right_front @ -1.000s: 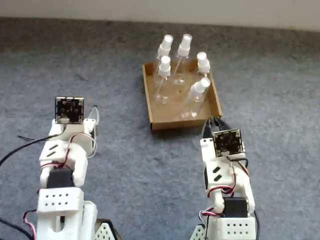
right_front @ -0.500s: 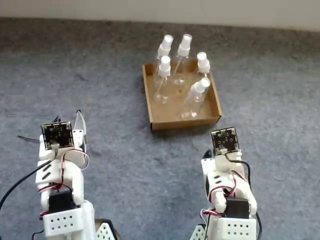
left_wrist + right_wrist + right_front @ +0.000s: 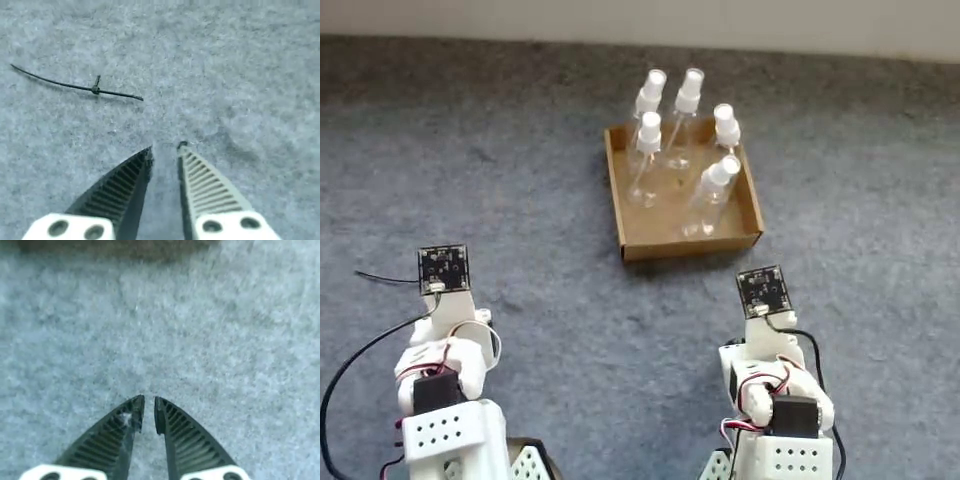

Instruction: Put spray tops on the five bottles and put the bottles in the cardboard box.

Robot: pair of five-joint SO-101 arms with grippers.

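Observation:
The cardboard box (image 3: 749,235) lies at the back middle of the grey carpet. Several clear bottles with white spray tops are in it; one (image 3: 710,194) leans at the front right, another (image 3: 644,158) at the left, and others (image 3: 685,101) stand along the far side. My left arm (image 3: 444,330) is folded back at the near left, its gripper (image 3: 165,148) shut and empty just over the carpet. Folded back at the near right is my right arm (image 3: 767,340), whose gripper (image 3: 148,401) is also shut on nothing, a short way in front of the box's near wall (image 3: 115,245).
A thin black cable tie (image 3: 80,87) lies on the carpet ahead of the left gripper, also visible as a cable tie (image 3: 380,277) at the left of the high view. Bare carpet (image 3: 570,300) stretches between the arms and the box.
Both arms drew back from the box toward their bases. The right gripper left the box's near edge, and the left gripper came back and down over the carpet.

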